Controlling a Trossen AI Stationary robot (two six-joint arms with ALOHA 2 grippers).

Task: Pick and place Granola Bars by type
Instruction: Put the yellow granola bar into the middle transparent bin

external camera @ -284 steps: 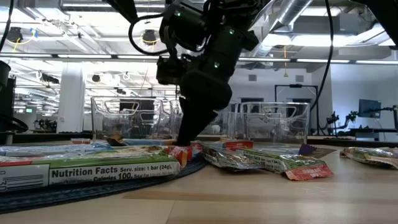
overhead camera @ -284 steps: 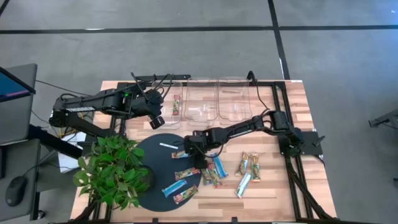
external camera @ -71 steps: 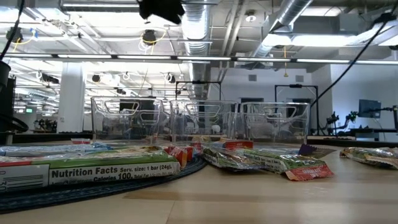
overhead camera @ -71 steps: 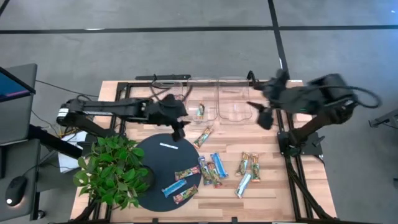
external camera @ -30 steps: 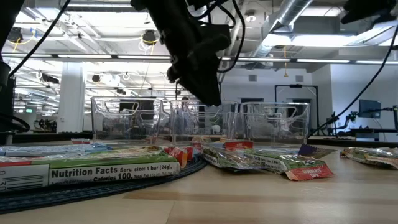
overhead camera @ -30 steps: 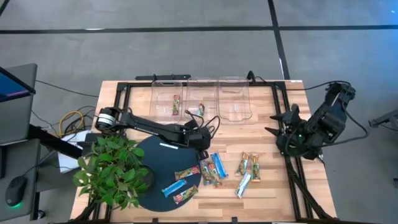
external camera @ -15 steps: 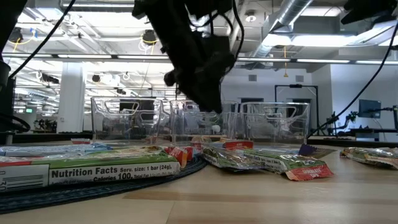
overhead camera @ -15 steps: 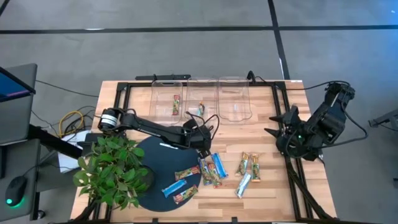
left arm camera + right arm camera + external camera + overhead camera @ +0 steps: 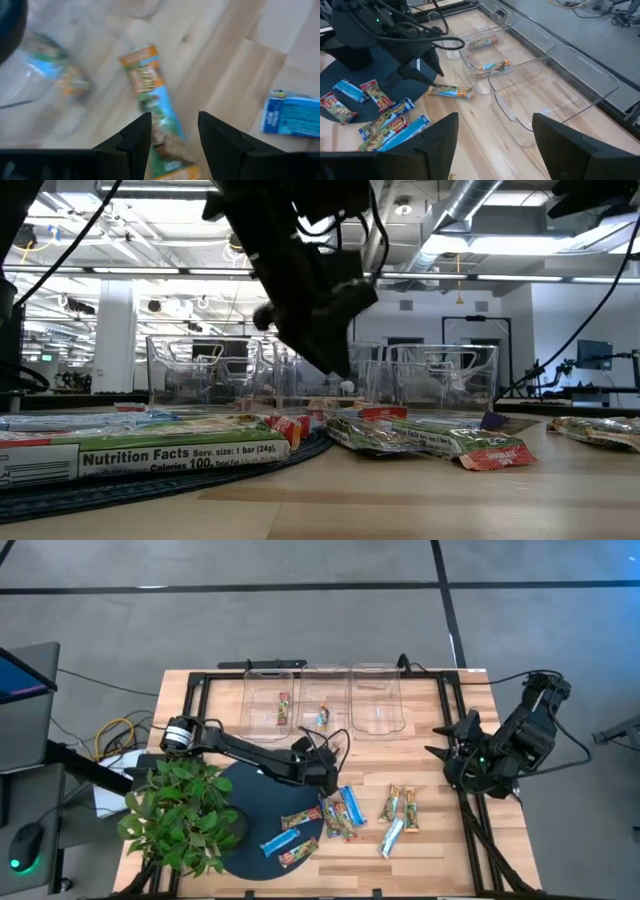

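A granola bar in an orange and green-tan wrapper (image 9: pixel 156 114) lies flat on the wood between the dark round mat (image 9: pixel 250 785) and the bins. My left gripper (image 9: pixel 172 135) hovers open just above it, one finger on each side, clear of the table in the low view (image 9: pixel 335 365). In the high view the gripper (image 9: pixel 328 778) hides this bar. More granola bars lie near the front: blue ones (image 9: pixel 350 805), red-brown ones (image 9: pixel 300 818) and green-tan ones (image 9: pixel 390 805). My right gripper (image 9: pixel 495 145) waits open over the right part of the table.
Three clear bins stand in a row at the far edge; the left one (image 9: pixel 262 690) holds a red-brown bar (image 9: pixel 283 708), the middle one (image 9: pixel 325 685) a bar (image 9: pixel 322 717). A potted plant (image 9: pixel 180 815) fills the near left. A thin white strip (image 9: pixel 270 773) lies on the mat.
My left gripper has moved a little toward the near edge and come down toward the bar on the wood, its fingers kept apart. The bar has stayed where it lay.
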